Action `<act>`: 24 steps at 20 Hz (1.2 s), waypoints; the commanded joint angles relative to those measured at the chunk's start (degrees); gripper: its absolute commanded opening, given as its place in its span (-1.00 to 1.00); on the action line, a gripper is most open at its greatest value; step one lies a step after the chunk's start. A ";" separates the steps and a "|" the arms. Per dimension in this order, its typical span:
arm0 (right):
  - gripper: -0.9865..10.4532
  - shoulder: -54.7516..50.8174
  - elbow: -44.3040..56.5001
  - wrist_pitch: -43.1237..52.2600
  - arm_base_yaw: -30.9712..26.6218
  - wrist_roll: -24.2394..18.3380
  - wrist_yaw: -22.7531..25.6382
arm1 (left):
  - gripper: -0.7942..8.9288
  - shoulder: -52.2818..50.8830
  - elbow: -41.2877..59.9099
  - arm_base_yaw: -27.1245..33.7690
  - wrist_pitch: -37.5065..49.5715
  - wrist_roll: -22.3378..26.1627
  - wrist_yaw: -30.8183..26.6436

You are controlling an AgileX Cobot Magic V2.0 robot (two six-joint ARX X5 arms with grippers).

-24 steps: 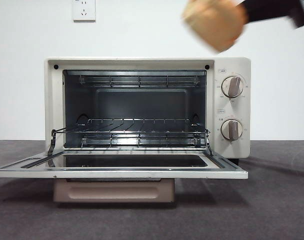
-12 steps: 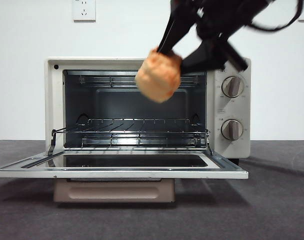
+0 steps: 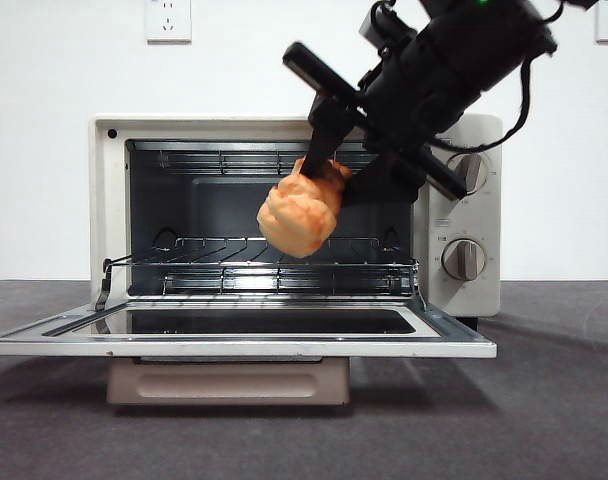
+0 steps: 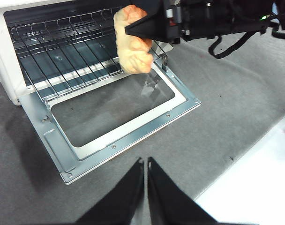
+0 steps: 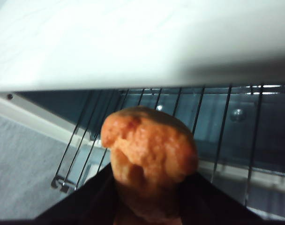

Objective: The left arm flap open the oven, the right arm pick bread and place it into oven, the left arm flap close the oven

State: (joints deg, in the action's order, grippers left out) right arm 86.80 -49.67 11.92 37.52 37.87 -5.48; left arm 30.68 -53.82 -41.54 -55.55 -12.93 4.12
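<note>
A cream-white oven (image 3: 464,215) stood on a dark grey desk (image 3: 554,400) against a white wall, with its glass door (image 3: 244,335) dropped flat toward the viewer. Inside, a wire rack (image 3: 264,265) ran across the cavity with nothing on it.

The right arm (image 3: 444,70), black and bulky with a small green light, reached down from the upper right. Its gripper (image 3: 329,185) pinched the bread (image 3: 299,215), a small golden-brown bun, between the fingers (image 3: 319,150). The bread hung in the air at the mouth of the oven, above the open door and the front of the rack, touching neither.

The left gripper (image 4: 145,187) waited well back from the oven over the desk, holding nothing, its fingers pressed almost together.

The door-opening step looked finished, and the placing step was in hand. The next move would likely call for carrying the bread deeper over the rack, lowering it without catching the top edge of the opening, and then spreading the fingers so it settles on the wires.
</note>
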 commanded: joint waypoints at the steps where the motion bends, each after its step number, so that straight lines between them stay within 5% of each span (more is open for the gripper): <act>1: -0.55 2.19 -0.92 2.95 0.74 0.94 1.97 | -0.80 0.09 -1.01 -0.48 0.22 -0.22 -0.37; 8: -0.55 4.22 -0.92 4.87 1.40 0.87 10.14 | -0.80 0.09 -1.01 -0.48 0.22 -0.11 -1.38; 14: -0.54 4.22 -0.92 4.92 1.42 0.85 10.45 | -0.80 0.09 -1.01 -0.48 0.15 -0.04 -1.38; 18: -0.17 4.22 -0.92 4.61 1.40 0.74 10.49 | -0.80 0.09 -1.01 -0.48 -0.24 -0.09 -1.38; 24: -0.14 4.02 -0.92 4.74 1.42 0.50 10.05 | -0.80 0.09 -1.01 -0.48 -0.35 -0.07 -1.38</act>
State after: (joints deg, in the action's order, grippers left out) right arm 89.97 -49.67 16.12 38.50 38.41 4.49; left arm 30.68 -53.82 -41.54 -56.21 -12.95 2.94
